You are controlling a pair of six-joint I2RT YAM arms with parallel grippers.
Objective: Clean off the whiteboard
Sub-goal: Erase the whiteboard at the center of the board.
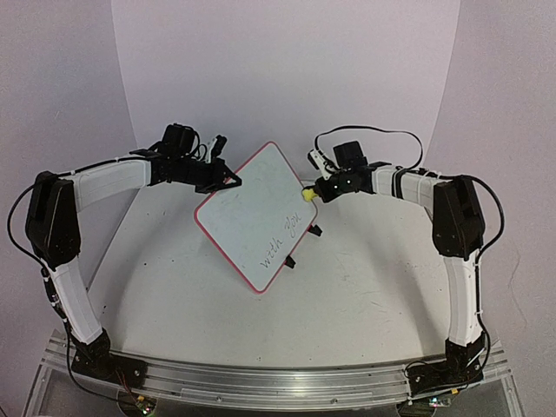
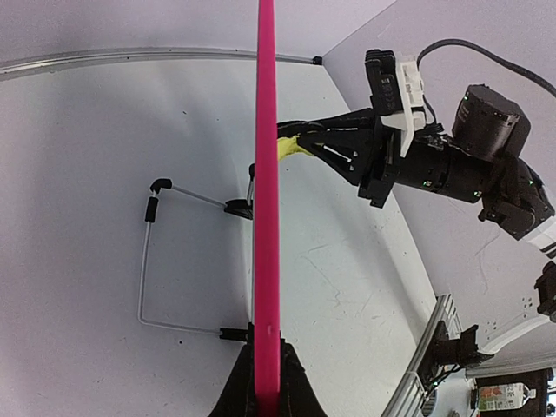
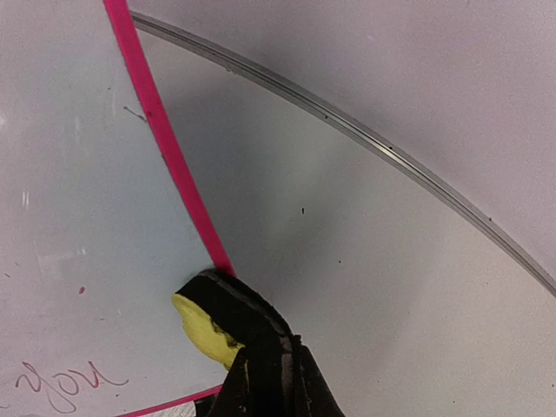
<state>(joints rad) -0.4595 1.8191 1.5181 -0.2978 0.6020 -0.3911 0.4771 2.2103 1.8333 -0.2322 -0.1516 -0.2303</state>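
Observation:
The whiteboard (image 1: pixel 248 213) is held tilted above the table, corner down, with dark handwriting (image 1: pixel 291 234) near its lower right edge. My left gripper (image 1: pixel 228 180) is shut on its pink frame at the upper left edge. In the left wrist view that frame (image 2: pixel 265 174) runs edge-on out of the gripper (image 2: pixel 265 382). My right gripper (image 1: pixel 314 192) is shut on a small yellow-and-black eraser block (image 1: pixel 307 195), which presses against the board's right corner. In the right wrist view the block (image 3: pixel 204 326) lies on the white surface (image 3: pixel 69 243) just inside the frame, above the writing (image 3: pixel 69 382).
A thin wire stand (image 2: pixel 148 261) with black feet (image 1: pixel 290 261) hangs off the board's back. An aluminium rail (image 1: pixel 278 382) runs along the near table edge by the arm bases. A curved white backdrop (image 1: pixel 287 69) closes the far side.

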